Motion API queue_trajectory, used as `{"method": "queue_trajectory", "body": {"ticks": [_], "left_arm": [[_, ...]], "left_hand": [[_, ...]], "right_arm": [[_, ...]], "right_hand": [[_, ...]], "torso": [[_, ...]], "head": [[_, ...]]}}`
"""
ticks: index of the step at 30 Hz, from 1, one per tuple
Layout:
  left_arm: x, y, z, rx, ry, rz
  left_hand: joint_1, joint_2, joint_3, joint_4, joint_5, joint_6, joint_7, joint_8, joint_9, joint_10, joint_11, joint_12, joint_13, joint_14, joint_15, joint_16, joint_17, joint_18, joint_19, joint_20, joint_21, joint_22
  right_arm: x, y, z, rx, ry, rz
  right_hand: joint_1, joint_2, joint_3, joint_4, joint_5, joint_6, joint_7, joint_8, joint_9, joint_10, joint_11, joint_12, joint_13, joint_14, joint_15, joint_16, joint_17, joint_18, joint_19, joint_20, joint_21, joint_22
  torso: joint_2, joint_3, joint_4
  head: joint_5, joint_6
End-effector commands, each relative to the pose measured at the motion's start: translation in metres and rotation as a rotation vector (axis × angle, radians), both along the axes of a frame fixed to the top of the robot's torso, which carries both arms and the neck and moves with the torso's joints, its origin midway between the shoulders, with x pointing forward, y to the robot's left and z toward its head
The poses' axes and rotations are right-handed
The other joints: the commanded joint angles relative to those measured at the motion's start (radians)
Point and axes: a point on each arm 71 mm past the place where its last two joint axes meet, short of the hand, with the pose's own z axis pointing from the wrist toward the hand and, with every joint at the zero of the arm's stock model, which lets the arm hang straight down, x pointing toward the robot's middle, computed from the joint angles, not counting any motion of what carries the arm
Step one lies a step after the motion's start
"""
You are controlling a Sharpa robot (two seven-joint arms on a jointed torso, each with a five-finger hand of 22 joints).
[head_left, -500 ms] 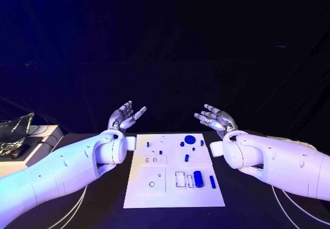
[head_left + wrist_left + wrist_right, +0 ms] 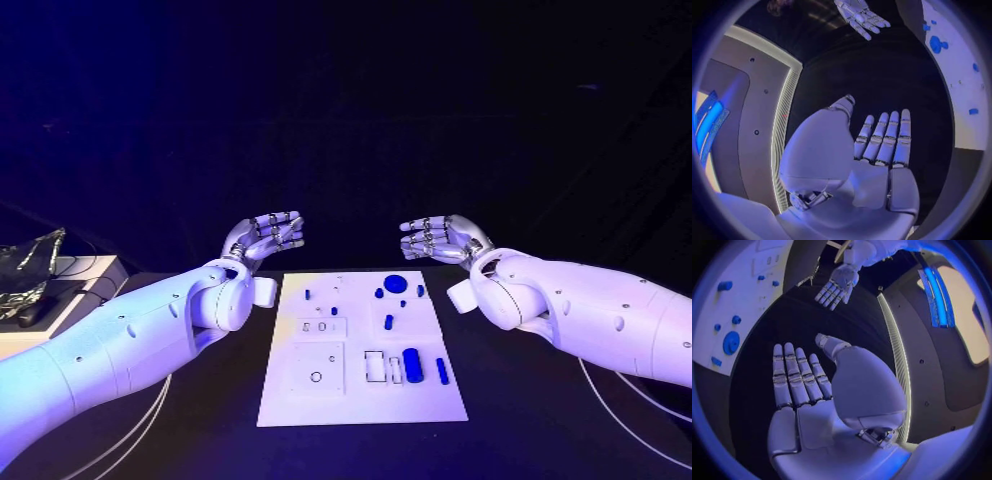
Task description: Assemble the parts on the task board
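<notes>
I see the task board (image 2: 361, 400) flat mid-tabletop (image 2: 548, 440), blue parts (image 2: 414, 364) on it. Left hand (image 2: 268, 235) at eleven o'clock, right hand (image 2: 441, 238) at one, both beyond its far edge, fingers released, empty.

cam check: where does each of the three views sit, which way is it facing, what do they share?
Head: on the robot's head, looking down at the task board; both arms, left hand and right hand show.
Left wrist: behind the left hand, facing along its flat fingers.
Right wrist: behind the right hand, facing likewise.
Shared: each wrist view catches the board and the other hand.
</notes>
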Motion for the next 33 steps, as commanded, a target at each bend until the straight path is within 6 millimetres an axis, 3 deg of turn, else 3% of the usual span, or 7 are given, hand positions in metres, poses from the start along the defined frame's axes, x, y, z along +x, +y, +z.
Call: {"method": "queue_trajectory", "body": {"ticks": [1, 8, 13, 17, 21, 26, 33], "left_arm": [[-0.005, -0.005, 0.004, 0.018, -0.015, -0.116], [-0.022, 0.002, 0.016, 0.037, -0.034, -0.171], [-0.038, 0.002, 0.029, 0.033, -0.049, -0.211], [-0.050, 0.000, 0.038, 0.023, -0.062, -0.240], [-0.060, -0.001, 0.048, 0.011, -0.072, -0.259], [-0.067, -0.003, 0.058, -0.002, -0.089, -0.272], [-0.071, -0.003, 0.066, -0.010, -0.102, -0.282]], "left_hand": [[-0.003, 0.005, 0.023, -0.001, -0.005, 0.132, 0.069, 0.047, 0.024, 0.144, -0.036, 0.019, 0.003, 0.151, -0.043, 0.059, 0.037, 0.024, 0.139, -0.021, 0.062, 0.016], [-0.029, -0.012, 0.090, 0.002, -0.007, 0.230, 0.026, 0.075, 0.040, 0.321, -0.088, 0.006, 0.003, 0.307, -0.102, 0.118, 0.124, 0.023, 0.271, -0.076, 0.117, 0.024], [-0.039, -0.038, 0.134, 0.000, -0.008, 0.246, 0.019, 0.071, 0.045, 0.374, -0.102, -0.020, 0.004, 0.392, -0.128, 0.172, 0.200, 0.021, 0.340, -0.109, 0.163, 0.040], [-0.041, -0.059, 0.164, -0.003, -0.009, 0.247, 0.017, 0.062, 0.050, 0.390, -0.108, -0.046, 0.005, 0.433, -0.142, 0.241, 0.283, 0.019, 0.378, -0.129, 0.212, 0.063], [-0.040, -0.069, 0.181, -0.006, -0.010, 0.243, 0.019, 0.054, 0.053, 0.389, -0.107, -0.059, 0.005, 0.433, -0.145, 0.291, 0.338, 0.018, 0.384, -0.136, 0.244, 0.082], [-0.040, -0.074, 0.188, -0.008, -0.009, 0.238, 0.021, 0.049, 0.053, 0.382, -0.105, -0.061, 0.004, 0.424, -0.144, 0.310, 0.361, 0.017, 0.379, -0.136, 0.257, 0.089], [-0.040, -0.076, 0.192, -0.009, -0.009, 0.235, 0.022, 0.045, 0.054, 0.377, -0.104, -0.062, 0.004, 0.416, -0.143, 0.322, 0.376, 0.017, 0.375, -0.136, 0.265, 0.095]], "right_arm": [[-0.003, 0.010, 0.005, -0.261, -0.175, 0.171], [0.000, 0.013, 0.010, -0.562, -0.275, 0.243], [0.003, 0.016, 0.017, -0.727, -0.353, 0.246], [0.005, 0.019, 0.022, -0.850, -0.409, 0.239], [0.007, 0.022, 0.026, -0.943, -0.449, 0.226], [0.009, 0.028, 0.027, -1.021, -0.471, 0.217], [0.014, 0.035, 0.027, -1.097, -0.485, 0.197]], "right_hand": [[0.006, -0.014, 0.022, 0.000, -0.010, 0.093, 0.073, 0.022, 0.010, 0.081, -0.022, -0.002, -0.002, 0.096, -0.030, 0.031, 0.013, 0.009, 0.084, -0.023, 0.036, 0.009], [-0.006, -0.049, 0.050, 0.016, -0.028, 0.174, 0.045, 0.035, 0.010, 0.193, -0.055, -0.020, -0.003, 0.213, -0.072, 0.065, 0.045, 0.008, 0.176, -0.066, 0.084, 0.023], [0.006, -0.062, 0.025, 0.011, -0.021, 0.238, 0.001, 0.044, 0.013, 0.322, -0.108, -0.029, 0.000, 0.440, -0.148, 0.187, 0.146, 0.006, 0.341, -0.154, 0.246, 0.111], [0.000, -0.072, 0.025, 0.020, -0.012, 0.265, -0.014, 0.034, 0.017, 0.368, -0.133, -0.039, 0.002, 0.546, -0.176, 0.325, 0.262, 0.004, 0.403, -0.192, 0.371, 0.192], [-0.008, -0.096, 0.062, 0.033, 0.009, 0.273, -0.020, 0.016, 0.024, 0.370, -0.136, -0.039, 0.003, 0.568, -0.184, 0.550, 0.420, 0.003, 0.437, -0.202, 0.493, 0.283], [-0.022, -0.125, 0.101, 0.053, 0.002, 0.260, -0.015, -0.001, 0.038, 0.343, -0.130, -0.039, 0.001, 0.571, -0.178, 0.958, 0.813, -0.038, 0.522, -0.192, 0.774, 0.624], [-0.030, -0.138, 0.107, 0.067, -0.013, 0.252, -0.008, -0.007, 0.049, 0.281, -0.116, -0.041, -0.002, 0.577, -0.167, 1.101, 0.958, -0.055, 0.554, -0.180, 0.874, 0.752]], "torso": [[0.013, -0.0039, -0.0017], [0.043, -0.0079, 0.0084], [0.071, -0.0110, 0.0207], [0.090, -0.0152, 0.0299], [0.113, -0.0190, 0.0383], [0.134, -0.0232, 0.0466], [0.157, -0.0266, 0.0530]], "head": [[-0.004, -0.006], [-0.022, 0.000], [-0.031, 0.005], [-0.039, 0.013], [-0.046, 0.017], [-0.053, 0.022], [-0.059, 0.032]]}}
